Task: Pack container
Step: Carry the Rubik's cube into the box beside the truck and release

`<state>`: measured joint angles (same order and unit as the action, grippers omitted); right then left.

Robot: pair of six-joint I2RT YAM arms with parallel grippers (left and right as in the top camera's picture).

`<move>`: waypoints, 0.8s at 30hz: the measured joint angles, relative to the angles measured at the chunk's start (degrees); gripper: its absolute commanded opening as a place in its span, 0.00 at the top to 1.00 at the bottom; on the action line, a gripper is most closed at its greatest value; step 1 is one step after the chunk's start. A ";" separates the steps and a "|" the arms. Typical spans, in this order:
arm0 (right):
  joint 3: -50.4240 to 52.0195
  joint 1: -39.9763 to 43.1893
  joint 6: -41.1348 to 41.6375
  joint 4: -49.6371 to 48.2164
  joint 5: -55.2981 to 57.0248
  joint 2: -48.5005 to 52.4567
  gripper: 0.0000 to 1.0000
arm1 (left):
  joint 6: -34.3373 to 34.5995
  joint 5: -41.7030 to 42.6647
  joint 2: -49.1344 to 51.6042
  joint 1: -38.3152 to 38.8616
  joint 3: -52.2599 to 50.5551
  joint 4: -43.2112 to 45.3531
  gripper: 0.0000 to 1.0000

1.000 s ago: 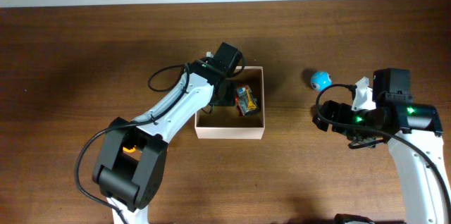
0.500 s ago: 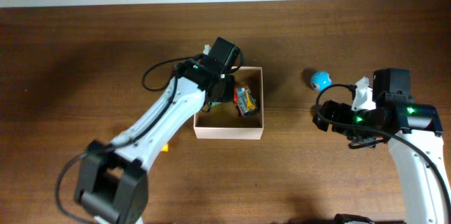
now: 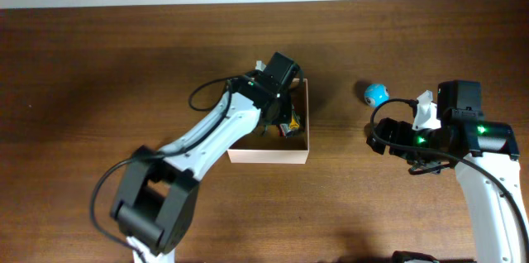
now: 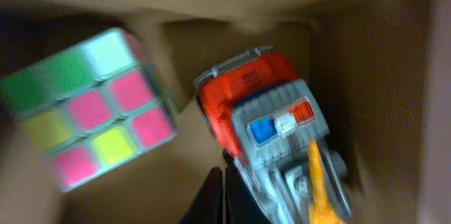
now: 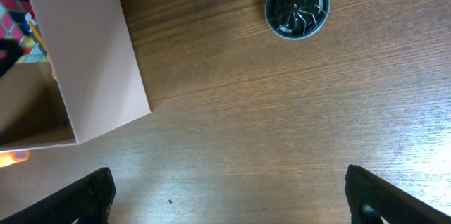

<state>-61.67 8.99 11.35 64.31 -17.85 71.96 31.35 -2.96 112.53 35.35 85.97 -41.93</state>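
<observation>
The container (image 3: 269, 155), a white-walled box with tan cardboard inside, stands at mid-table. My left gripper (image 3: 278, 120) reaches down into it. In the left wrist view its jaws (image 4: 224, 197) are shut with nothing between them, right beside a red and grey toy vehicle (image 4: 271, 136). A colourful puzzle cube (image 4: 91, 108) lies to the left of it on the box floor. My right gripper (image 5: 229, 199) hovers open over bare wood, right of the container's white wall (image 5: 91, 62). Its fingers (image 5: 83, 197) hold nothing.
A small blue ball-like toy (image 3: 376, 93) sits on the table right of the box, ahead of the right gripper as a dark teal round thing (image 5: 297, 6). A bit of orange (image 5: 13, 156) shows at the left edge beyond the box.
The left gripper's jaws have closed, and the left arm has swung right, deeper over the box's right half. The right arm has not moved.
</observation>
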 measured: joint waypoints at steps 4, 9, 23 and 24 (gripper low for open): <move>0.00 0.00 0.00 0.02 0.00 0.00 0.01 | 0.48 0.42 1.38 0.00 0.00 2.38 0.95; 0.00 0.00 0.00 0.31 0.00 0.00 0.01 | 0.87 -0.72 1.38 0.00 0.00 3.63 0.95; 0.00 0.00 -0.02 1.33 0.00 0.00 0.01 | 1.05 -4.57 5.46 -0.59 0.00 3.26 0.87; 0.00 0.00 -0.02 1.46 0.00 0.00 0.01 | 1.20 -5.09 5.46 -0.74 0.00 2.95 0.87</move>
<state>-61.67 8.99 11.33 65.78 -17.85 71.96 32.56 -8.05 117.99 34.61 85.97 -38.98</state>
